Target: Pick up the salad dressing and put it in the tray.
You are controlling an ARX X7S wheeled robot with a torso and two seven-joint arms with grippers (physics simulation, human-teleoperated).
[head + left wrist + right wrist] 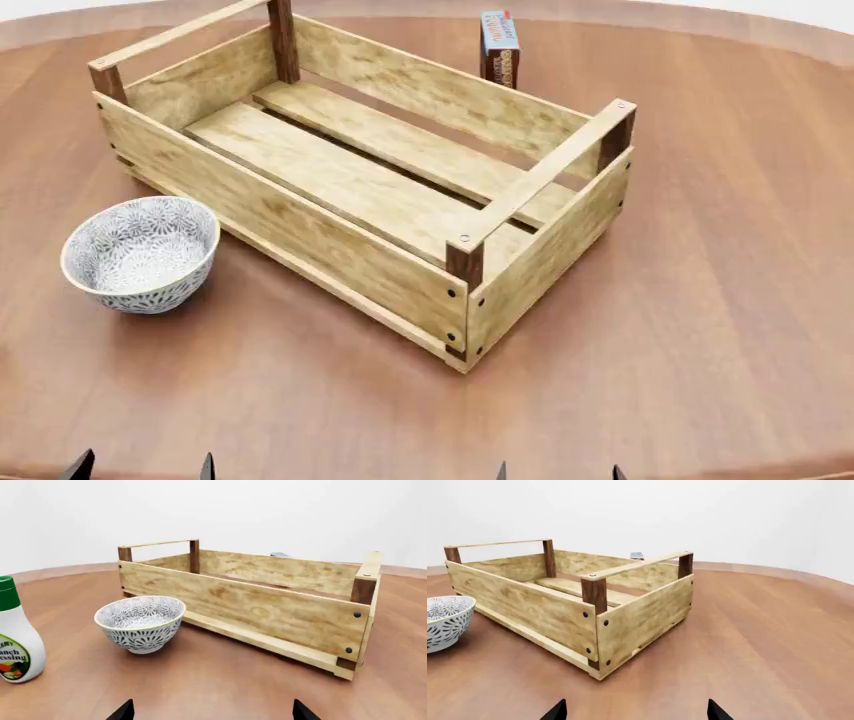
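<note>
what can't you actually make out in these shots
- Salad dressing: left wrist view only, cut by the frame edge, so its label is partly readable; absent from the head view.
- Red-and-blue box: head view, lower part hidden behind the tray; print too small to read.
- Both grippers: only jaw tips show at the frame bottoms, open and empty.
- Bowl: right wrist view, cut by the edge.

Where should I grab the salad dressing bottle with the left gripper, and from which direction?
Probably the white body just under the green cap, jaws level, coming in from the side. The salad dressing stands upright on the table beside the bowl; only the left wrist view shows it, cut off at the frame edge. The left gripper is open.
</note>
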